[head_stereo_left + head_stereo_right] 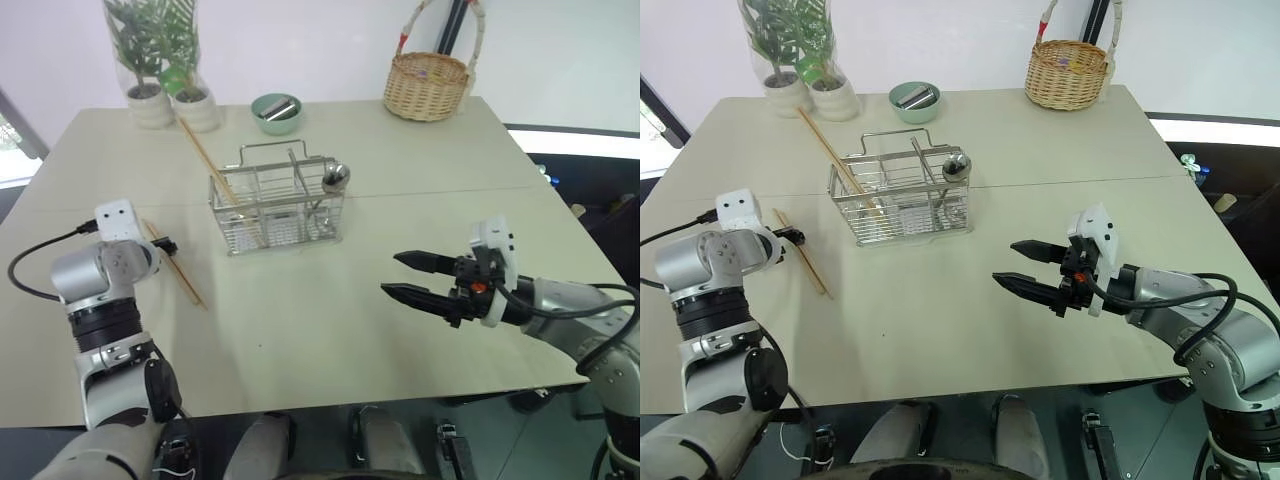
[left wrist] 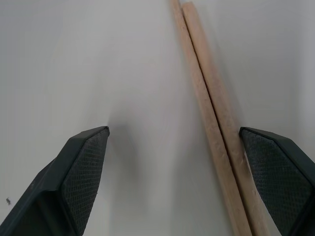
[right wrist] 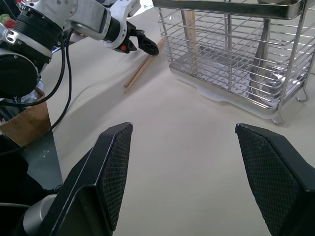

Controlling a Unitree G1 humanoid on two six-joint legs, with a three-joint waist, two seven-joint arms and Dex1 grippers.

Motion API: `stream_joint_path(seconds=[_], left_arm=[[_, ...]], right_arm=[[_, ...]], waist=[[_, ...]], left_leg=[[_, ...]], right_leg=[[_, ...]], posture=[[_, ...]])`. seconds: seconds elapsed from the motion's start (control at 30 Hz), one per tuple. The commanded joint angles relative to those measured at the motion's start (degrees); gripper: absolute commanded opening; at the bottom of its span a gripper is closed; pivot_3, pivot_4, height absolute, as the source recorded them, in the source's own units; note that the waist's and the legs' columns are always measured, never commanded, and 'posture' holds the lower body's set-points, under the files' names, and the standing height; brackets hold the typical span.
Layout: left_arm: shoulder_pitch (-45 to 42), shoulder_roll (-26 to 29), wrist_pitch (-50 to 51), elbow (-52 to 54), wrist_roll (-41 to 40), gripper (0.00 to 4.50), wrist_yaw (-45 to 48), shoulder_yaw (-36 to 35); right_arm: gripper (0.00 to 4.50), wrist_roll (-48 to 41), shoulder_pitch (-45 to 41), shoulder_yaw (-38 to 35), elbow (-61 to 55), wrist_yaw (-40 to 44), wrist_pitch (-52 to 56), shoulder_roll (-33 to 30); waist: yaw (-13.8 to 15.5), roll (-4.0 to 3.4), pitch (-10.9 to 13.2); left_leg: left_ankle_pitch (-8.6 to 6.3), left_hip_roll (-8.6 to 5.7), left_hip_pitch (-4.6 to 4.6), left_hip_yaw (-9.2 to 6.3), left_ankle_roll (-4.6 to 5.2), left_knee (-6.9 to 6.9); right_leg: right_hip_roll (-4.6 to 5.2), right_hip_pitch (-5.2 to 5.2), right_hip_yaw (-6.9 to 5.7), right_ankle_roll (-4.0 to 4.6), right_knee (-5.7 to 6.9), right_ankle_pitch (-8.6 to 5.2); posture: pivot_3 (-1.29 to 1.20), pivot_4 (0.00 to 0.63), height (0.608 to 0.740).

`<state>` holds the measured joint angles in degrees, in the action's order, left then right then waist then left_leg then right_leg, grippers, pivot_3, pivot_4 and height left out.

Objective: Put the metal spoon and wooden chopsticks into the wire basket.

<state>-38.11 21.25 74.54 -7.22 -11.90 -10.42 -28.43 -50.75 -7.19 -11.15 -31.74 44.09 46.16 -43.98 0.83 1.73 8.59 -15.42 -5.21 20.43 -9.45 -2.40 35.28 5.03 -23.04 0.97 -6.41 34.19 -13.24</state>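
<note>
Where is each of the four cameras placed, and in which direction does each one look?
Left eye and right eye: on the head, looking forward and down over the table; both arms show, wire basket central.
Left wrist: on the left arm, looking down along its open pincer at wooden chopsticks lying on the table.
Right wrist: on the right arm, looking across the table between its open pincer fingers at the basket and the left pincer.
Shared: the right wrist and head views both show the basket and those chopsticks.
</note>
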Motion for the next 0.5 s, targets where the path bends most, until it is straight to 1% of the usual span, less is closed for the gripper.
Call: stream_joint_path(seconds=[0.03, 0.2, 0.5], left_arm=[[-2.78, 0.34, -1.52, 1.88, 0.18, 4.5, 0.69, 0.31], [-4.11, 1.43, 0.63, 4.26, 0.41, 4.5, 0.82, -0.51], [-2.41, 1.76, 4.89, 8.26, 1.66, 4.5, -0.04, -3.57]], right_arm=[[3.41, -0.13, -0.73, -0.72, -0.39, -0.25, -0.92, 0.08], [3.41, 0.0, -0.87, -0.18, -0.38, -0.44, -1.01, 0.27], [3.41, 0.99, -0.83, 0.97, 0.67, 0.24, -1.59, 0.16]], waist=[[0.02, 0.01, 0.0], [-0.03, 0.01, 0.0], [-0.07, 0.01, 0.0]], left_leg=[[0.0, 0.0, 0.01, 0.0, 0.0, 0.0], [0.0, 0.0, 0.01, 0.01, 0.0, 0.0], [0.0, 0.0, -0.01, 0.01, 0.0, 0.0]], right_leg=[[0.0, 0.0, 0.0, 0.0, 0.0, 0.0], [0.0, 0.0, 0.0, 0.0, -0.02, 0.0], [-0.01, -0.01, 0.0, 0.0, 0.01, 0.0]], posture=[[0.0, 0.15, 0.733], [0.0, 0.15, 0.733], [0.0, 0.15, 0.733]])
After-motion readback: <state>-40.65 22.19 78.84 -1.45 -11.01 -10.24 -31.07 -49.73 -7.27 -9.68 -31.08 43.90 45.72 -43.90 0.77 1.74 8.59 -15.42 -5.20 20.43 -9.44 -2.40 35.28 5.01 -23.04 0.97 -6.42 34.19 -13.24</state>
